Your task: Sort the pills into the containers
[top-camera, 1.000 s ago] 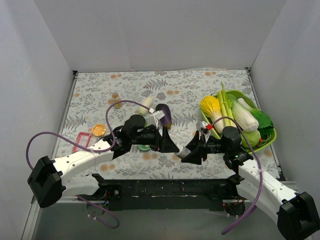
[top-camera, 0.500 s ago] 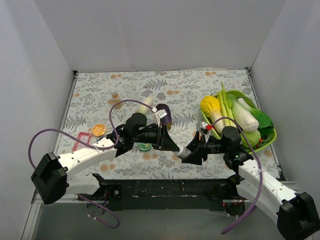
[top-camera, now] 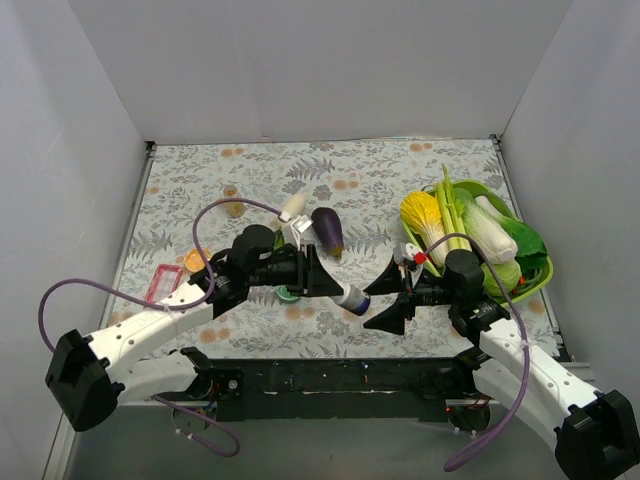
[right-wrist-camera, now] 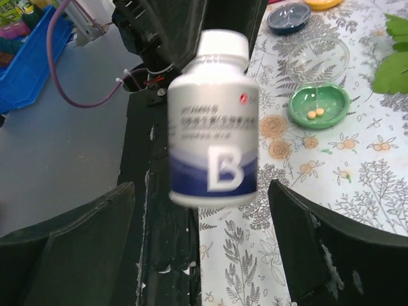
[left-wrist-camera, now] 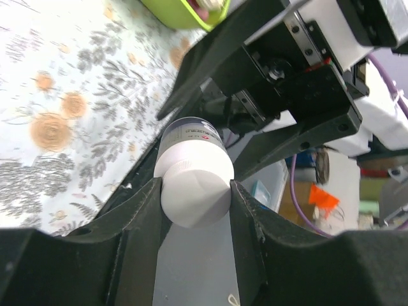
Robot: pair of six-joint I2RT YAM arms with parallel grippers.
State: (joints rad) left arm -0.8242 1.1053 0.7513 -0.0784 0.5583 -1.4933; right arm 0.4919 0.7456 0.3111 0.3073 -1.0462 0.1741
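**Item:** pill bottle, white with a blue band and a large letter B, cap on.

**Location:** lower centre of the top view, in the air between the two arms, over the near half of the bench.

**Left pincer**: clenched on the bottle's white cap, one finger on each side. The body sticks out unsupported toward the other arm.

**Right pincer**: released. Its fingers are spread wide to either side of the bottle's base and touch nothing.

**Containers:**
- Green dish, right of the right wrist view, holding two orange pills.
- Blue dish, above it at the upper right.
- Orange dish, left of centre in the top view.

**Hazards (judged):**
- The hold is on the cap alone, so an off-centre closing of the free pincer could lever the bottle out.
- A drop here would likely land on the cloth.
- Loosening the cap while the bottle is tilted, away from the dishes, could scatter pills.
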